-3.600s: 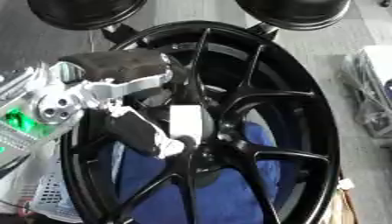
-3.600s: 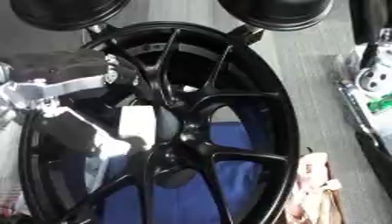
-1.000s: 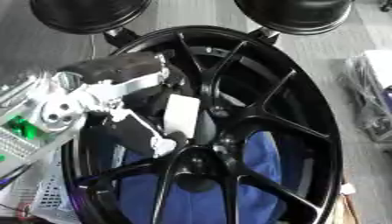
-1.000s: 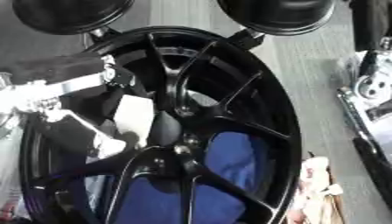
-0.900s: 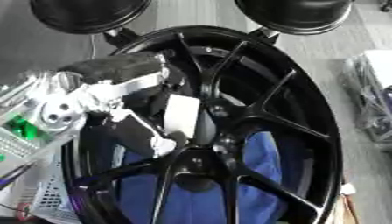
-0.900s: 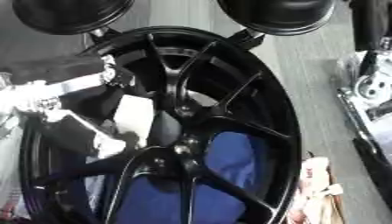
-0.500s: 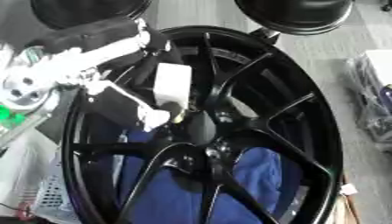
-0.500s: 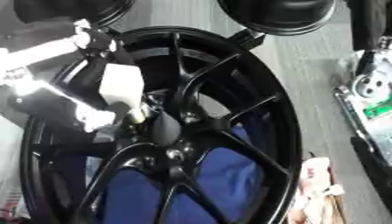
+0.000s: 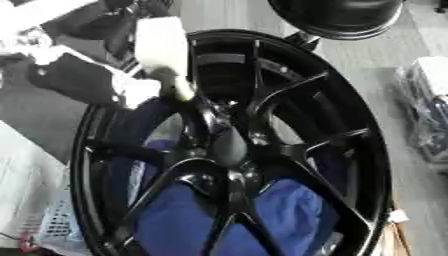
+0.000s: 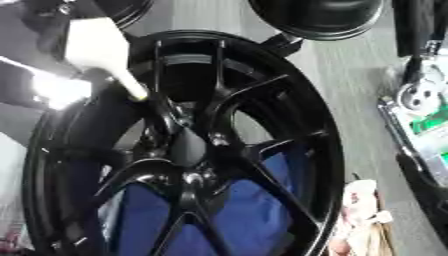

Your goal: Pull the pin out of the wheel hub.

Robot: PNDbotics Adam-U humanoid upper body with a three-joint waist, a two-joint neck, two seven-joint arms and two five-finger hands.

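Observation:
A black spoked wheel fills both views, lying over a blue cloth. Its dark hub sits at the centre where the spokes meet. My left hand is blurred at the upper left, over the wheel's rim, shut on a white pin. The pin's pale narrow tip points down toward the spokes, apart from the hub. At the right edge of the right eye view shows my right arm's silver and green part; a dark shape lies below it, and the hand itself cannot be made out.
Two black round objects stand beyond the wheel's far rim. A clear bag lies on the grey floor at the right. A white mesh basket sits lower left, and a pale pink thing lower right.
My left hand has moved up and left, away from the hub, carrying the white pin with it. The whole picture has also shifted, so the camera has moved.

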